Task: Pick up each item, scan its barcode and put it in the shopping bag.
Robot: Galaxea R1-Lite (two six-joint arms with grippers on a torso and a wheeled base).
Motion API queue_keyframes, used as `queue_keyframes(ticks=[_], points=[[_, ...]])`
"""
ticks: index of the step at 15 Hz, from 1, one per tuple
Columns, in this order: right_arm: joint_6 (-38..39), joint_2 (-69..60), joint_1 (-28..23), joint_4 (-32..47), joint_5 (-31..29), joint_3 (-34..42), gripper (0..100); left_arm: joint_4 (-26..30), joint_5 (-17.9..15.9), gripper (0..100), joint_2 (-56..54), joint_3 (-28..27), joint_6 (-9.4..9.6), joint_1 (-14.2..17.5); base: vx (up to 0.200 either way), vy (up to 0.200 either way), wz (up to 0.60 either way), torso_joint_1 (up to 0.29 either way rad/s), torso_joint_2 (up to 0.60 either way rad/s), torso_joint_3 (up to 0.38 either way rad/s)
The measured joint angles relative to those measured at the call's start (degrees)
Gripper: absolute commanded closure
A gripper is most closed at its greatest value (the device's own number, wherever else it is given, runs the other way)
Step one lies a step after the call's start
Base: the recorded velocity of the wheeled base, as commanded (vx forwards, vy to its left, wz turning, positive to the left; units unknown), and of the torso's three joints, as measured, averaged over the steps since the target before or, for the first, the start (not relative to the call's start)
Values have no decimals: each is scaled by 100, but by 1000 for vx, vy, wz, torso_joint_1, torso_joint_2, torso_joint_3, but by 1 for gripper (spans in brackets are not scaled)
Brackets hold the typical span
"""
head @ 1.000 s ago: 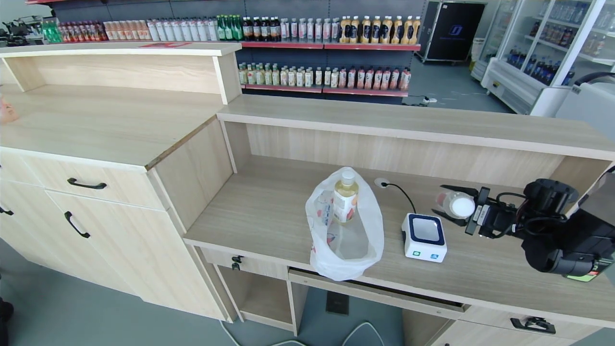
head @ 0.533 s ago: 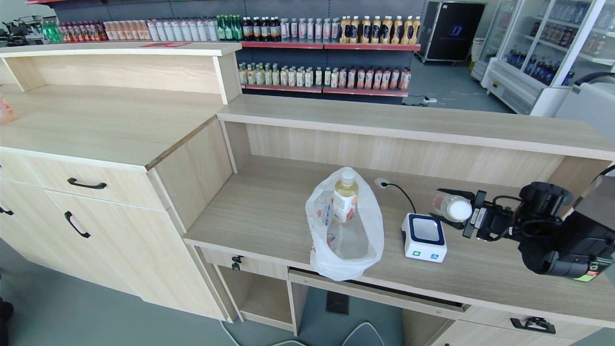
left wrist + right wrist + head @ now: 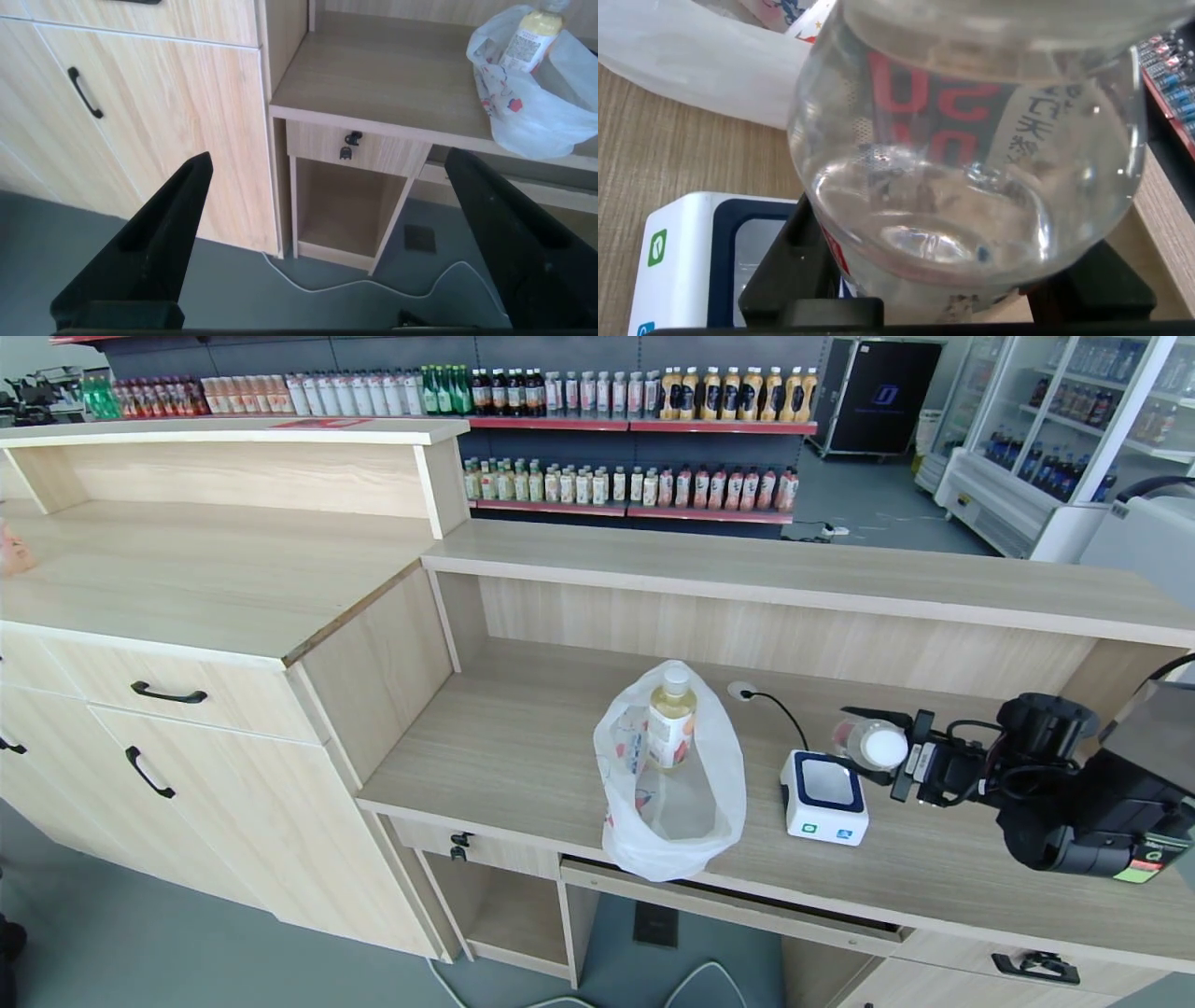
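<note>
Black fingers of my right tool [image 3: 854, 735] pinch a clear bottle [image 3: 864, 744] with a red label, held roughly upright above the worktop [image 3: 513, 737]. In the right wrist view the bottle [image 3: 971, 140] sits between both fingers, with the scanner [image 3: 691, 271] below and just beside it. In the head view the bottle hangs at the far right corner of the scanner [image 3: 824, 795], a white box with a dark window facing up; whether the two touch I cannot tell. A black cable [image 3: 780, 709] runs from the scanner's back to a hole in the worktop. Just left of the scanner stands the white bag [image 3: 724, 775], its mouth open, with a yellow drink [image 3: 671, 717] upright inside. My left tool [image 3: 327, 159] is spread wide and hangs low in front of the worktop's left end, over the grey floor [image 3: 234, 289] and facing a cupboard [image 3: 168, 112] with a black handle. The bag [image 3: 533, 112] lies beyond it, up on the worktop.
</note>
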Motion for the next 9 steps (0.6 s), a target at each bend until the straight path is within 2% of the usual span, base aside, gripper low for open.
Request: queue_keyframes(ticks=[9], points=[[156,273,180,-6,0,-358,100,0,0,0,0,0,0,-2,0,0,0,0,0,0]])
